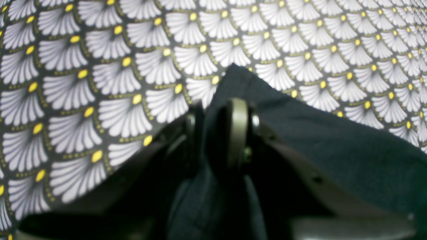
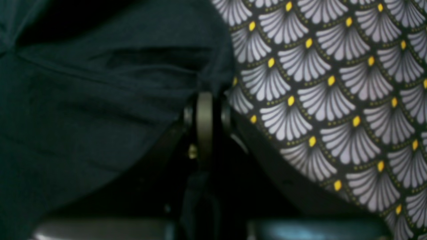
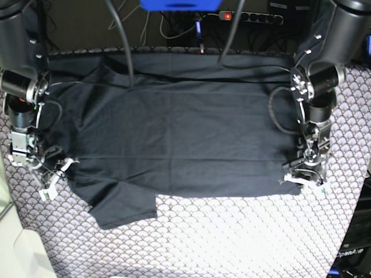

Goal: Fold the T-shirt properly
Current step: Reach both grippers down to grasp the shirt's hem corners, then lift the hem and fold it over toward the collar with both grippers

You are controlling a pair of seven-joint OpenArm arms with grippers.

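The T-shirt (image 3: 174, 133) lies spread across the frame's middle on the patterned tablecloth (image 3: 232, 237). Left gripper (image 1: 217, 115) is still closing on a near-edge corner; right gripper pinches the other shut. Next, probably lift together and fold.

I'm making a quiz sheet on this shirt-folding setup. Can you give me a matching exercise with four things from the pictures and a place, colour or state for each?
Column one:
1. T-shirt
2. tablecloth
3. left hand
4. right hand

Column two:
A. white fans with yellow dots
B. at the shirt's edge on the right side of the base view
C. plain dark cloth, spread flat
D. at the shirt's edge on the left side of the base view

Pairs: 1-C, 2-A, 3-B, 4-D
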